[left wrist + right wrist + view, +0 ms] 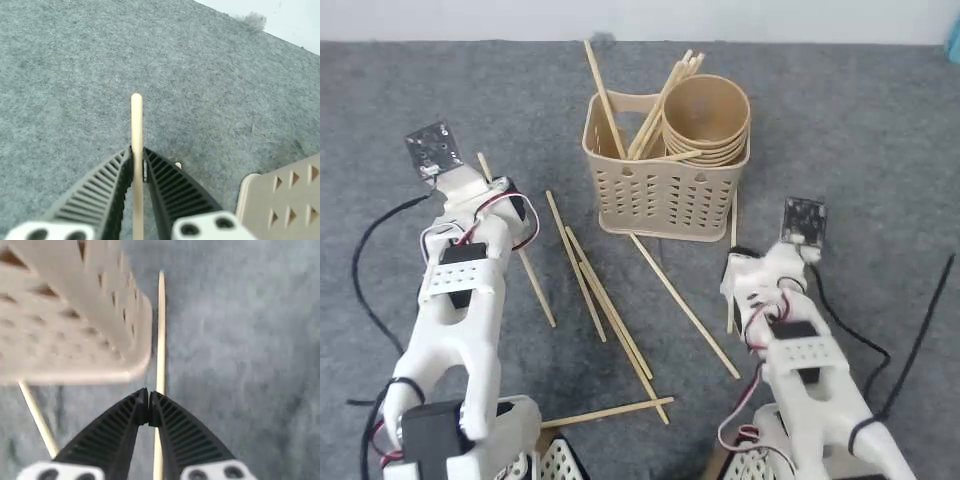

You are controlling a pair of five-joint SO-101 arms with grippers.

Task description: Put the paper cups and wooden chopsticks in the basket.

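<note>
The left gripper (137,154) is clamped on a wooden chopstick (136,112), whose tip sticks out past the fingers over the grey carpet (860,150), left of the basket (665,195). The right gripper (149,402) has its fingers pressed together with nothing between them, just above a second chopstick (160,330) that lies flat on the carpet along the basket's right wall. The basket stands far and centre, holding stacked paper cups (708,115) in its right part and several upright chopsticks (660,100). More loose chopsticks (605,300) lie scattered between the arms.
</note>
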